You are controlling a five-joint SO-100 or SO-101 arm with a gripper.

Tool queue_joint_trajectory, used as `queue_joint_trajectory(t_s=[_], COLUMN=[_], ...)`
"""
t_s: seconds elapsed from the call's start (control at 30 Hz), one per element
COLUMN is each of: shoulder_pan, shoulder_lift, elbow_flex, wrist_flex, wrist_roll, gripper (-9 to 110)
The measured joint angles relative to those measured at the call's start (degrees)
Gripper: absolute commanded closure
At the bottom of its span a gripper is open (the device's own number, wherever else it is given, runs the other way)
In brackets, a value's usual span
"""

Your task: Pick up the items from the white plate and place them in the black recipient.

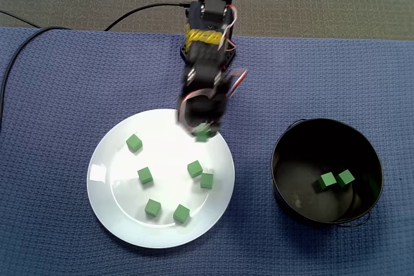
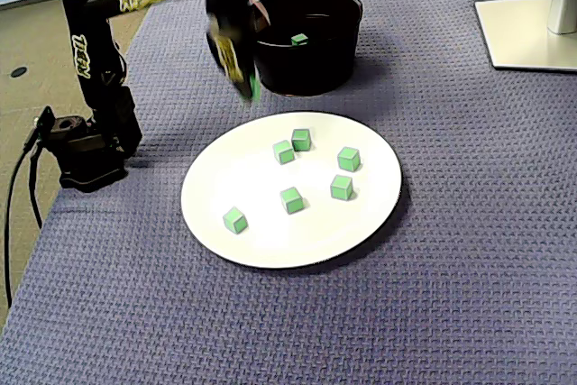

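Blue woven cloth (image 1: pixel 52 95) covers the table, and at the left of a fixed view lies the white plate (image 1: pixel 103 172) with six green cubes (image 1: pixel 145 175) spread on it, two of them just beside each other. Above the plate's upper right rim the gripper (image 1: pixel 203 130) is closed around one more green cube (image 1: pixel 204 136), held in the air. At the right stands the black pot (image 1: pixel 277 159) with two cubes (image 1: pixel 328 180) side by side on its bottom.
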Motion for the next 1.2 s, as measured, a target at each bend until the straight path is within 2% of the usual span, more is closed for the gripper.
queue_joint_trajectory(t_s=[0.13,0.33,0.43,0.6,0.63,0.7,0.73,0.9,1.0,1.2], shoulder_pan=[-10.4,-23.3,-30.0,-36.8,-37.4,-38.4,-38.8,-38.9,-37.9,-27.8], shoulder_lift=[1.6,1.6,-2.8,-14.4,-16.4,-19.4,-20.0,-19.8,-17.0,-7.7], elbow_flex=[-13.3,-13.8,-13.5,-13.5,-13.4,-13.4,-13.4,-13.5,-14.9,-16.3], wrist_flex=[-3.2,-19.0,-22.9,-27.4,-28.1,-28.7,-28.7,-25.4,-18.6,-1.1], wrist_roll=[21.4,49.9,57.2,62.1,62.5,63.0,63.0,59.8,51.1,22.7], gripper=[101,102,102,101,98,82,77,77,79,83])
